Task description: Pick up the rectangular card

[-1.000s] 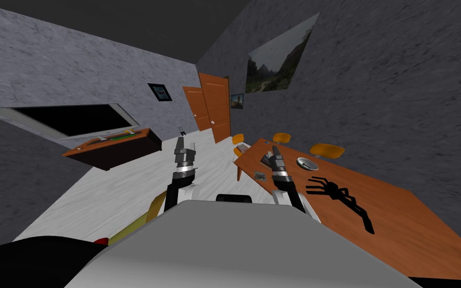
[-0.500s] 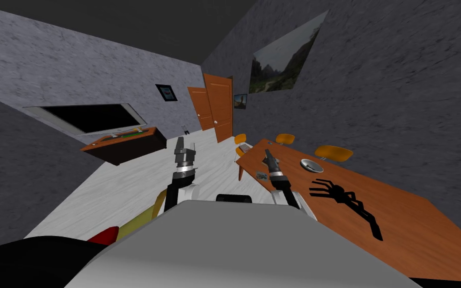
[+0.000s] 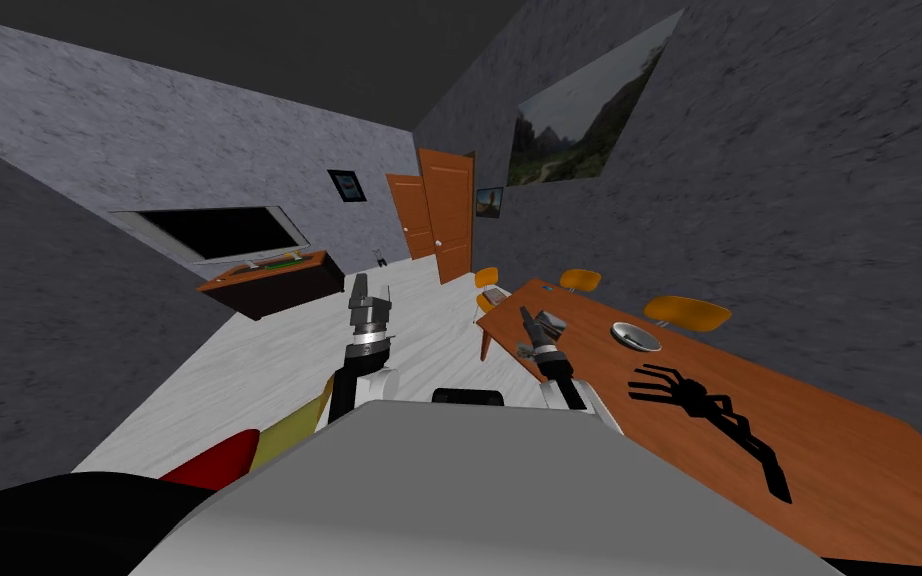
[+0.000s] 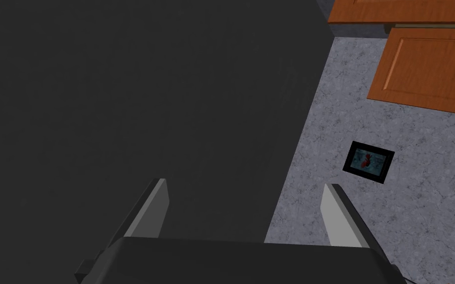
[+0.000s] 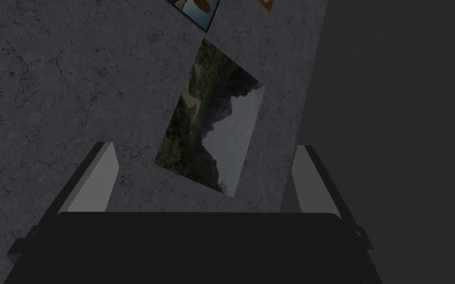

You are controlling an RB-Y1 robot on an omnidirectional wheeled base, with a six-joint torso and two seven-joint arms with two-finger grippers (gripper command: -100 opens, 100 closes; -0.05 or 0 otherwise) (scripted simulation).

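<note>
1. The right gripper (image 3: 526, 316) hangs above the edge of a brown table (image 3: 829, 450), its fingers spread apart and holding nothing.
2. The rectangular card (image 3: 522, 350) lies flat on the table close to that edge, just beside the right arm and partly hidden by it.
3. A grey bowl (image 3: 635, 337) and a black spider figure (image 3: 701, 402) sit elsewhere on the tabletop, well apart from the card.
4. The left gripper (image 3: 369, 292) is raised over the pale floor, fingers apart and empty.
</note>
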